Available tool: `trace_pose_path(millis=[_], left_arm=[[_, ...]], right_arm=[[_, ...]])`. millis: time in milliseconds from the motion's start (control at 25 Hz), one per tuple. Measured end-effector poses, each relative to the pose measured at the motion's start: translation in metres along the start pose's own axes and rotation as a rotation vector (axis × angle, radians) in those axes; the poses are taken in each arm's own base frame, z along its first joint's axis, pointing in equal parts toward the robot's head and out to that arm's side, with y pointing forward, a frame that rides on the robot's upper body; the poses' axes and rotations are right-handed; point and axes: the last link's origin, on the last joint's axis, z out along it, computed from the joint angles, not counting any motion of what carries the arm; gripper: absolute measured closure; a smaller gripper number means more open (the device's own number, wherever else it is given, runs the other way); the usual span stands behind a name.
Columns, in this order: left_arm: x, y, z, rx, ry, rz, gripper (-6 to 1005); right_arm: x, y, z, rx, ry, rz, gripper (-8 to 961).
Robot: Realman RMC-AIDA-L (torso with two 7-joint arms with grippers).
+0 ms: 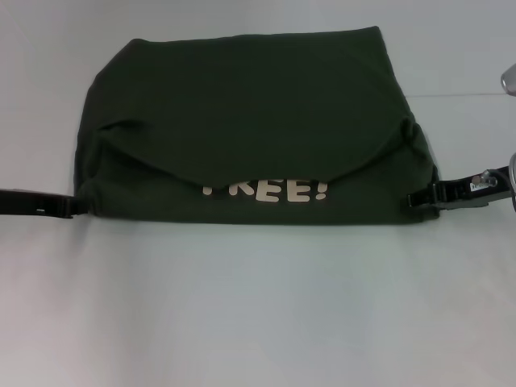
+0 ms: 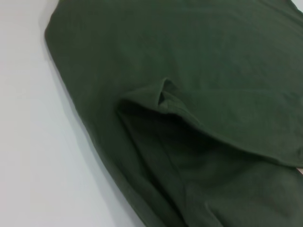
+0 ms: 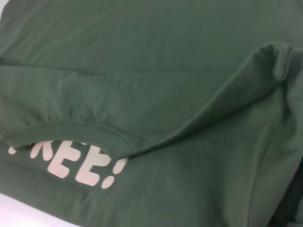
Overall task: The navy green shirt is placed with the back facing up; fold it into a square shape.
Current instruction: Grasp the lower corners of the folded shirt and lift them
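Jaws first: the left ones are clenched, but I cannot tell whether the right ones are released or clenched, since both tips sit right at the cloth's edge. From the head view I see the left gripper (image 1: 76, 207) lying low at the near left corner of the navy green shirt (image 1: 250, 121), and the right gripper (image 1: 413, 198) at the shirt's near right corner, both touching or just beside the fabric.

That shirt lies folded on the white surface (image 1: 258, 306), roughly in the middle of it and toward the far side. A top layer has been folded toward me, its curved hem draped across the front, and below that hem the cream letters "REE!" (image 1: 270, 192) peek out, with the first letter mostly covered.

On the left wrist view I see a small bunched pucker (image 2: 163, 94) where the folded layer meets the shirt's side. On the right wrist view the curved hem (image 3: 71, 126) overlaps the lettering, and a raised fold (image 3: 277, 59) gathers near the shirt's edge.
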Motion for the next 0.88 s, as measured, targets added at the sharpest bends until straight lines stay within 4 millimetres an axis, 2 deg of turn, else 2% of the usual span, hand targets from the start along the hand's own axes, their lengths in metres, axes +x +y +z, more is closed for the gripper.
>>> trace_pose_path(millis=[440,520,760,880], left_arm=[[0.0020,-0.0010,-0.0010,0.002,0.005,0.000,974],[0.0021,-0.0010,-0.0012,0.002,0.005,0.000,974],[0.0012,0.0005,-0.0034,-0.021,-0.007,-0.011,975],[0.0005,0.0020,-0.0065,-0.047,-0.019,-0.012,974]], right_arm=[[0.0006,-0.0040,-0.0011,0.019,-0.001,-0.006,622],[0.0003,-0.0045,-0.0017,0.020,-0.002,-0.006,821],[0.0022,-0.0065,-0.0035,0.017,0.005,-0.009,909],[0.0057,-0.0075,-0.0070,0.001,0.018,-0.010,909]])
